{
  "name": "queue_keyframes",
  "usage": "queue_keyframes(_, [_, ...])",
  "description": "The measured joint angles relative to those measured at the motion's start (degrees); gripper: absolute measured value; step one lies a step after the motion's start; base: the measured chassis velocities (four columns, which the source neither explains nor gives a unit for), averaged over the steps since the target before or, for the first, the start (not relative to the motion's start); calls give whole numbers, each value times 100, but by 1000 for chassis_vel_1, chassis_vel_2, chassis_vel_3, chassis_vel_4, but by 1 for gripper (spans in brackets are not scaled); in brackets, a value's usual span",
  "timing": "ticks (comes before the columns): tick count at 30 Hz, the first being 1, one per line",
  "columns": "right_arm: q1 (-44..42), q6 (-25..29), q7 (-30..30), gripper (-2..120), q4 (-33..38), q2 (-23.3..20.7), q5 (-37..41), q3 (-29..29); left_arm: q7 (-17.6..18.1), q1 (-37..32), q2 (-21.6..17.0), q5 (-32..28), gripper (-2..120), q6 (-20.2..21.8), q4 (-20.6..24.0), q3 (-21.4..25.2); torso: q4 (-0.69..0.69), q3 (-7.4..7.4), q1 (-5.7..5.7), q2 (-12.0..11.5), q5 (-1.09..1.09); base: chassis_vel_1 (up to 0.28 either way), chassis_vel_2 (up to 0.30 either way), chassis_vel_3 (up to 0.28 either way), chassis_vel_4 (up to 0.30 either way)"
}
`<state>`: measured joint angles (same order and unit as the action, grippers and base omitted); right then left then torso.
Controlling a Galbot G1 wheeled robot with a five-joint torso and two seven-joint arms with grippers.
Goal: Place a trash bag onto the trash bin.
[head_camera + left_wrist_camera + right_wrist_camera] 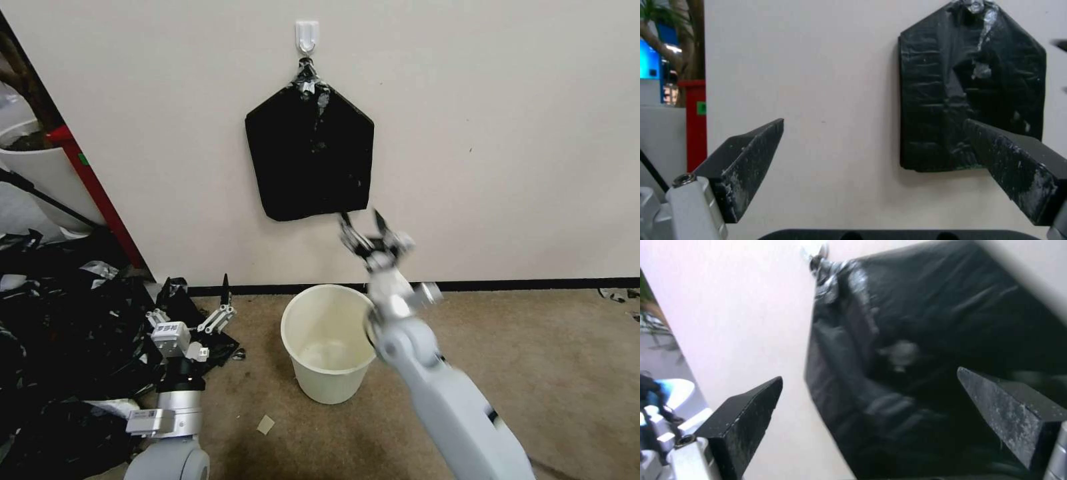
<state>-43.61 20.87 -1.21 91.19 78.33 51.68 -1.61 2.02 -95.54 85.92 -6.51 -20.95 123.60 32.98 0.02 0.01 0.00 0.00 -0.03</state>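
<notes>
The trash bin [331,385], small, round and cream-white, stands upright on the carpet by the wall with nothing in it. The trash bag is folded up. Above the bin, as a flat five-sided black pack [310,157] with a taped top, it hangs from a white wall hook [307,33]. My right gripper [362,223] is raised just under the pack's lower right corner, open and holding nothing; its wrist view faces the pack [929,323] close up. Low on the left, my left gripper [197,297] is open and points at the wall, with the pack [942,100] farther off.
A big heap of black plastic scraps [60,333] covers the floor on the left, behind my left arm. A bigger white tub [47,173] and a red post [100,193] stand at the far left. A small paper scrap [266,424] lies on the carpet before the bin.
</notes>
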Motion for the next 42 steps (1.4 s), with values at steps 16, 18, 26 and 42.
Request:
queue_keyframes(16, [2601,-250,-503,100,-1817,953,1707,-202,68,95,51,148,100,-151,-324,128,-2,-1,0,0,3,0,0,0,0])
queue_keyframes(18, [2630,-272,-524,100,-1868,963,1664,-227,76,100,48,148,100,-158,-336,138,-2,-1,0,0,3,0,0,0,0])
queue_keyframes(26, [2695,-332,-750,100,-2260,1087,1313,-227,226,159,-21,140,100,-223,-466,232,-2,-1,0,0,3,0,0,0,0])
queue_keyframes(42, [3062,-214,-1236,92,-2830,1212,1098,-77,232,306,-42,173,100,-341,-783,187,-2,-1,-1,0,3,0,0,0,0])
